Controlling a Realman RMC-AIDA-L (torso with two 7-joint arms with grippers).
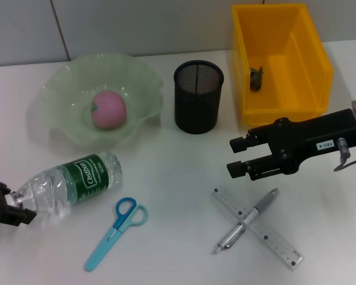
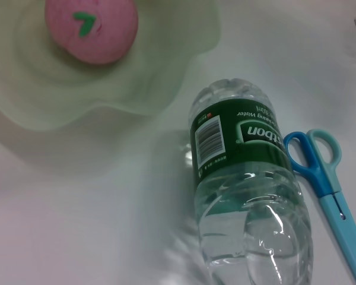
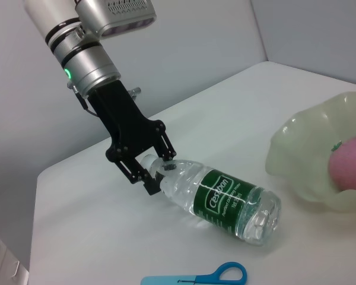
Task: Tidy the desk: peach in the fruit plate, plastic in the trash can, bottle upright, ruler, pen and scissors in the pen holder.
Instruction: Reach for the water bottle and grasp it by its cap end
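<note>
The bottle [image 1: 71, 185] lies on its side on the desk [image 1: 178, 261], just in front of the plate [image 1: 59, 89], base toward the plate and neck end pointing away from it, toward the robot's left. The left gripper [image 3: 156, 175] is at that neck end: in the right wrist view its two fingers [image 3: 143, 181] straddle the neck, one on each side, set close against it, but whether they press it cannot be told. The peach [image 1: 108, 110] sits inside the plate, leaf showing. The scissors [image 1: 115, 231] lie flat in front of the plate, just beside the bottle on the side away from the left gripper, handles toward the bottle's base, not touching it. The holder [image 1: 198, 96] stands upright just to the right of the plate, and the yellow can [image 1: 285, 59] stands farther right still, with a small dark scrap [image 1: 256, 78] inside. The right gripper [image 1: 237, 155] hovers well right of the plate, in front of the can, jaws parted and holding nothing. Below it, the pen [image 1: 247, 220] lies across the ruler [image 1: 256, 227], forming an X.
</note>
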